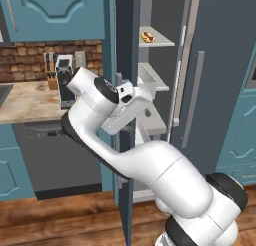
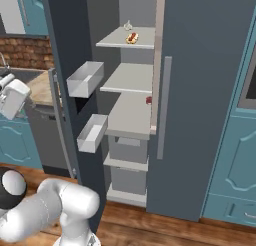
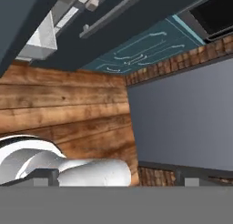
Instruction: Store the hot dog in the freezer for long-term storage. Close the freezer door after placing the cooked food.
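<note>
The hot dog [image 1: 147,37] [image 2: 132,38], a tiny tan bun with a red sausage, lies on the top shelf of the freezer [image 2: 102,15]. The freezer door [image 2: 65,65] [image 1: 127,40] stands wide open, its white bins facing the shelves. My white hand [image 1: 127,107] [image 2: 12,97] hangs at mid-height on the door's outer side, away from the shelves. In the hand view my gripper [image 3: 118,177] is open with nothing between its tips, looking at wood floor and the fridge's lower front.
A whitish bulb [image 2: 128,25] sits behind the hot dog, and a small dark-red item [image 2: 148,100] lies on a lower shelf. The fridge's right door [image 2: 200,90] is shut. A counter [image 1: 25,102] with a knife block [image 1: 51,75] and a dishwasher [image 1: 55,160] stand to the left.
</note>
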Robot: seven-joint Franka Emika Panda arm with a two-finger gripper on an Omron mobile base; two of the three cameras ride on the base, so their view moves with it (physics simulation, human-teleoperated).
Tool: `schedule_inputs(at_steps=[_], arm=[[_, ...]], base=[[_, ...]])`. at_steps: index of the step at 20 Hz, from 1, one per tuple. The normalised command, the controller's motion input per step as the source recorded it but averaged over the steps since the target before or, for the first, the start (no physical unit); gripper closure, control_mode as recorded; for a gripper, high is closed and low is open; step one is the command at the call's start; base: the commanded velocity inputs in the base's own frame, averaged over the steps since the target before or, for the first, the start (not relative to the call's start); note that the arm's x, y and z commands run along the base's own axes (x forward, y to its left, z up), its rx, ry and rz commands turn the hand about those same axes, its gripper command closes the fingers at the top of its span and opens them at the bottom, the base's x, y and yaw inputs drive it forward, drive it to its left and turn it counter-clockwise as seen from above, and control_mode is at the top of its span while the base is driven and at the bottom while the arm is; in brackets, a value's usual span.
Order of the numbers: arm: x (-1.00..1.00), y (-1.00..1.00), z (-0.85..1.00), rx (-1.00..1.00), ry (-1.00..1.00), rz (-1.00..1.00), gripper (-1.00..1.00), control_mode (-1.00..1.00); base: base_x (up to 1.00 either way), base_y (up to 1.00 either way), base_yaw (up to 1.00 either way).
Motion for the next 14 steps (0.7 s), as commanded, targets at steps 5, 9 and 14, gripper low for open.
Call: schedule_inputs(at_steps=[5, 9, 14], arm=[[0.96, 0.02, -0.13, -0.17, 0.03, 0.05, -1.00, -1.00], [0.92, 0.09, -0.25, -0.14, 0.00, 0.39, -1.00, -1.00], [0.34, 0.09, -0.05, -0.12, 0.02, 0.42, -1.00, -1.00]], base=[[0.00, 0.00, 0.00], [0.00, 0.00, 0.00], [0.00, 0.00, 0.00]])
